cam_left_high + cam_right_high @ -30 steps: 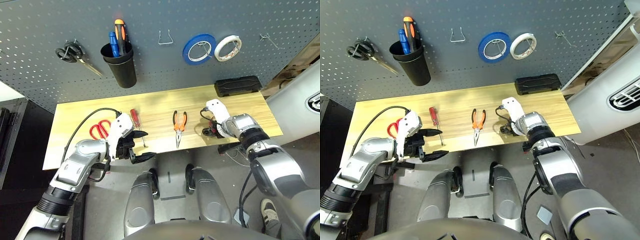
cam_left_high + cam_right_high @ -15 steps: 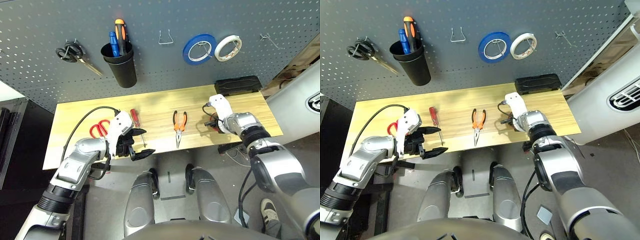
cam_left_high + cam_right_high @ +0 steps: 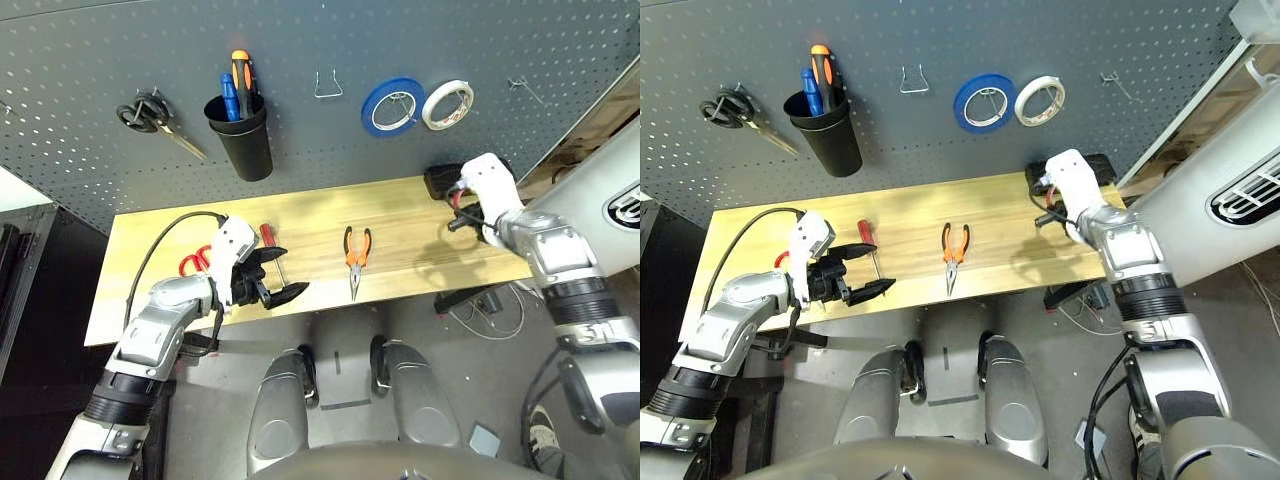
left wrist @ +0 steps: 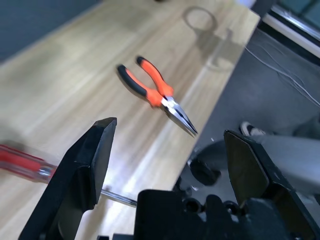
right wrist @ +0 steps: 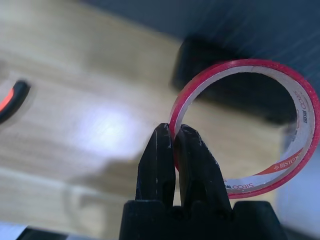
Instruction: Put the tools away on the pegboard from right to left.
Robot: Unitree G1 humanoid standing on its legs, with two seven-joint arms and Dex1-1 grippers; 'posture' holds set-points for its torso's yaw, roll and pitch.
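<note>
My right gripper (image 5: 172, 134) is shut on the rim of the thin red tape ring (image 5: 270, 172). It holds the ring in the air above the table's back right corner, in front of the pegboard (image 3: 330, 140). The right gripper (image 3: 458, 208) stands below the white tape roll. The orange-and-black pliers (image 3: 357, 250) lie mid-table. The red-handled screwdriver (image 3: 267, 236) and red-handled scissors (image 3: 195, 262) lie at the left. My left gripper (image 3: 293, 272) hovers open over the table's front edge beside the screwdriver, with nothing between its fingers.
On the pegboard hang black-handled scissors (image 3: 150, 112), a black cup (image 3: 245, 140) with screwdrivers, an empty hook (image 3: 329, 85), a blue tape roll (image 3: 392, 105), a white tape roll (image 3: 447, 103) and a bare hook (image 3: 525, 88) at far right. A black case (image 3: 438, 180) sits behind my right gripper.
My right gripper shut on the red tape ring at the table's front right, lifted it and carried it back and to the right. The left arm barely moved.
</note>
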